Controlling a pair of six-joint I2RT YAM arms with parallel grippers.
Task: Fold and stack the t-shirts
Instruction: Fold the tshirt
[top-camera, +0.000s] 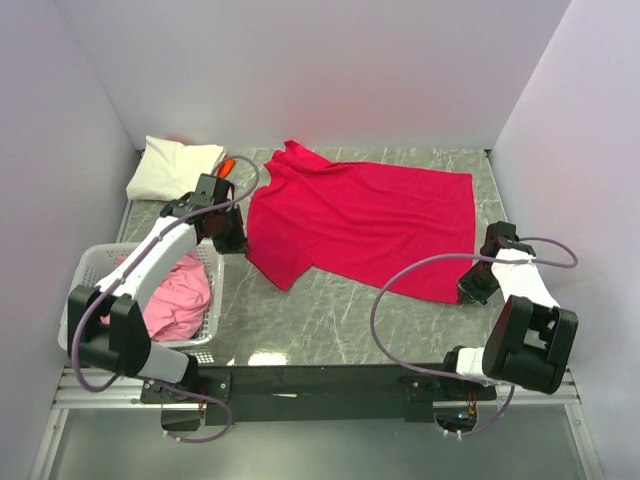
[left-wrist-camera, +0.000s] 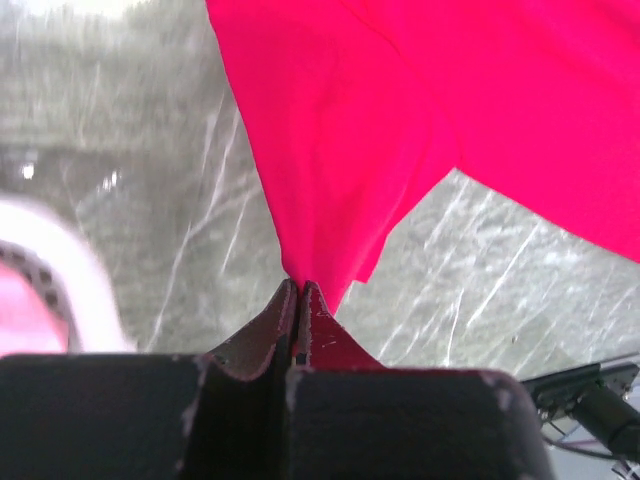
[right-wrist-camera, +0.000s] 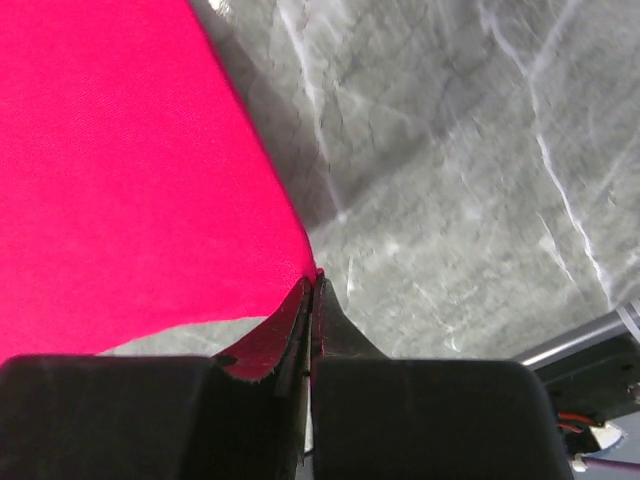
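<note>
A crimson red t-shirt (top-camera: 370, 215) lies spread out across the middle of the grey marble table. My left gripper (top-camera: 232, 241) is at its left side, shut on a pulled-up point of the red cloth (left-wrist-camera: 330, 150), with the fingertips (left-wrist-camera: 298, 286) pinched together. My right gripper (top-camera: 472, 290) is at the shirt's near right corner and is shut on that corner (right-wrist-camera: 120, 170); the cloth ends right at its tips (right-wrist-camera: 314, 280). A folded cream-white t-shirt (top-camera: 172, 166) rests at the back left, with a bit of orange cloth (top-camera: 228, 164) beside it. Light pink t-shirts (top-camera: 178, 296) lie bunched in the basket.
A white plastic lattice basket (top-camera: 92, 266) stands at the left near edge, under my left arm. White walls close in the table on three sides. Bare marble (top-camera: 330, 320) shows in front of the red shirt.
</note>
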